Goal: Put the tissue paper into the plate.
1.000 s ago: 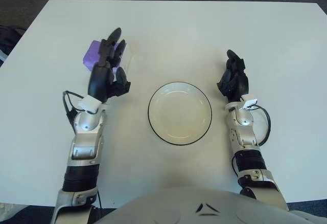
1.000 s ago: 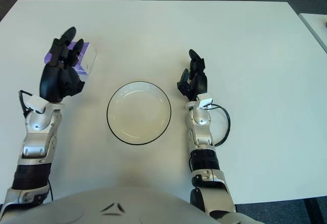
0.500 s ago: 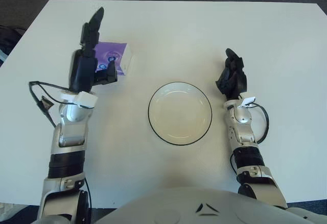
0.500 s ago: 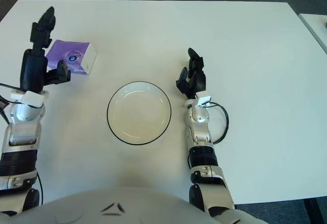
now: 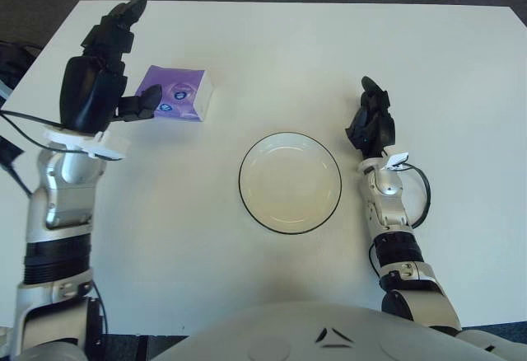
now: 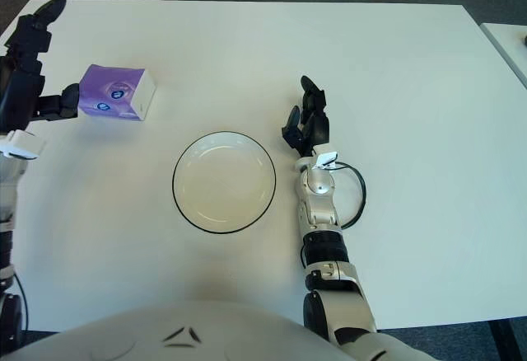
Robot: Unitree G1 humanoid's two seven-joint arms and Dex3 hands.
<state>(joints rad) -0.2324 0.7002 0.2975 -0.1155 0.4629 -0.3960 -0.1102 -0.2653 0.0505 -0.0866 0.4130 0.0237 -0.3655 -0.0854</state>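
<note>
Tissue paper (image 5: 175, 101), a purple pack with a small round printed mark too small to read, lies on the white table (image 5: 272, 48) beyond and left of the plate (image 5: 290, 182), which holds nothing. The left hand (image 5: 97, 89) has swung out to the pack's left since a second ago, fingers spread, thumb near its edge, gripping nothing. The right hand (image 5: 370, 122) shows just right of the plate, fingers loosely extended and empty.

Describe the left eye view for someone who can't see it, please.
A robot's left hand, fingers spread, sits beside a purple tissue pack on a white table, holding nothing. An empty white plate lies at the centre, with the right hand idle just to its right.
</note>
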